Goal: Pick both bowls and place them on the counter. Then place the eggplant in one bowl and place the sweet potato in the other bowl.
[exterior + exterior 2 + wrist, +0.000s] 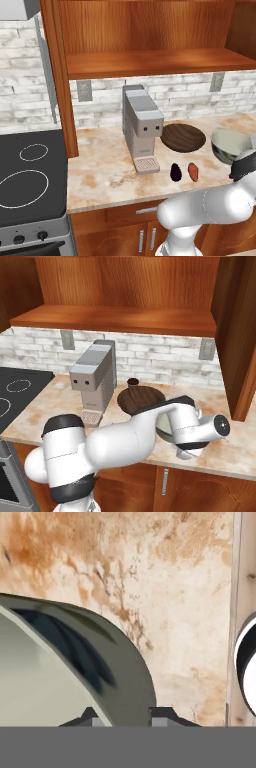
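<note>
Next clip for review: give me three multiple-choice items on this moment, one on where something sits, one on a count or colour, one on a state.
1. Where does the wooden bowl lie?
A. on the stovetop
B. on the counter, right of the coffee machine
C. on the shelf

2. How many small ovals lie in front of the machine's right side?
A. two
B. four
C. none

3. What is the gripper doing?
A. hanging open above the stove
B. clamped on the grey-green bowl at its rim
C. holding the eggplant

Answers: B, it rests on the marbled slab; A, the eggplant and sweet potato lie side by side; B, the fingertips straddle the bowl's wall.
</note>
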Controlling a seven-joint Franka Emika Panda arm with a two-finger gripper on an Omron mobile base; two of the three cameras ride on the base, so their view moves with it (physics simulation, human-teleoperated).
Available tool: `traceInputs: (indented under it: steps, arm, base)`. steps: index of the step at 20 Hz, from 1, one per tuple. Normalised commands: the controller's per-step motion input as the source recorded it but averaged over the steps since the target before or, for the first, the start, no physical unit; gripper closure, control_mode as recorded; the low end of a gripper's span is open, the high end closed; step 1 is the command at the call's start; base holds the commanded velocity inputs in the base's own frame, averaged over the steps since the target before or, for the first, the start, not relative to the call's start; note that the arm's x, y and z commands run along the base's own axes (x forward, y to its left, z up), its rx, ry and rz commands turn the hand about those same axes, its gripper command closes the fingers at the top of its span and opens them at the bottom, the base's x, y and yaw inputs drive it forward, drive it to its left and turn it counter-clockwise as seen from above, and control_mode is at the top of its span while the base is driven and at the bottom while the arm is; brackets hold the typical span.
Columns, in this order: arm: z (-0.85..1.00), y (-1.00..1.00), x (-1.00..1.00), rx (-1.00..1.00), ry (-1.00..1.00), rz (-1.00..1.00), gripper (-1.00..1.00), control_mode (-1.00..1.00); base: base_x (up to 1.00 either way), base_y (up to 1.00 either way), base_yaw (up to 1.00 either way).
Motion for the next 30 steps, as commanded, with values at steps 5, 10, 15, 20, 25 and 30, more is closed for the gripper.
traceInputs:
  steps: [5, 10, 15, 20, 25, 30]
  arm:
    - [-0.24, -0.06, 0.17, 0.0, 0.04, 0.0, 1.0, -1.0]
    - [-0.2, -0.02, 0.15, 0.0, 0.03, 0.0, 1.0, -1.0]
    - [-0.11, 0.0, 0.11, 0.0, 0.0, 0.0, 1.0, -1.0]
    - [-0.09, 0.02, 0.0, 0.0, 0.0, 0.0, -1.0, -1.0]
    - [-0.02, 0.04, -0.09, 0.0, -0.01, 0.0, -1.0, -1.0]
    - [0.14, 0.04, -0.1, 0.0, -0.04, 0.0, -1.0, -1.0]
  base:
    - [0.0, 0.0, 0.0]
    - [0.0, 0.0, 0.0]
    - [0.0, 0.0, 0.0]
    - [0.0, 0.0, 0.0]
    - [0.0, 0.0, 0.0]
    - [0.0, 0.0, 0.0]
